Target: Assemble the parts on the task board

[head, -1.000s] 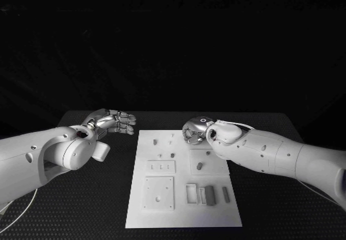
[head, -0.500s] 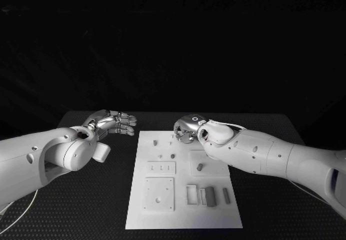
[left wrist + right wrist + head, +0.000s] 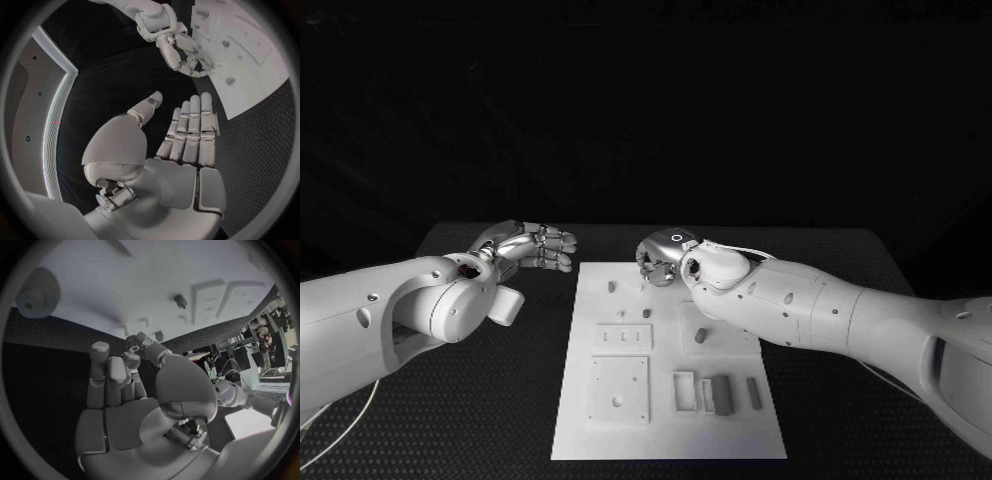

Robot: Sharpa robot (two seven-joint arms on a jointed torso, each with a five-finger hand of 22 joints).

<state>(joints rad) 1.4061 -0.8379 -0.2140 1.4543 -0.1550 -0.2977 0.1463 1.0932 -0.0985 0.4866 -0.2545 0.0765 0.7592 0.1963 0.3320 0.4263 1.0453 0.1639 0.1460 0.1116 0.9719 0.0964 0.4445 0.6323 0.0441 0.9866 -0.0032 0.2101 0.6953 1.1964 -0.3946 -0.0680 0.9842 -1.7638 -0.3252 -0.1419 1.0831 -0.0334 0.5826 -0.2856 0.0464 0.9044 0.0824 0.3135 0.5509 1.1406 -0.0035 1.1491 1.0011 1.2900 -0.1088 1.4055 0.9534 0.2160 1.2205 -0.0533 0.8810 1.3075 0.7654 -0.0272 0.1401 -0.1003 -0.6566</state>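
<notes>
The right hand (image 3: pixel 664 258) hovers over the far edge of the task board (image 3: pixel 668 440), fingers curled and holding a small part. Small parts (image 3: pixel 701 336) lie on the board nearer the robot. The left hand (image 3: pixel 527 244), fingers extended together and empty, hangs beside the board's far left corner.

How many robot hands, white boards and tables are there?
Robot hands: 2, the left hand and the right hand
White task board: 1
Black table: 1
Total: 4
</notes>
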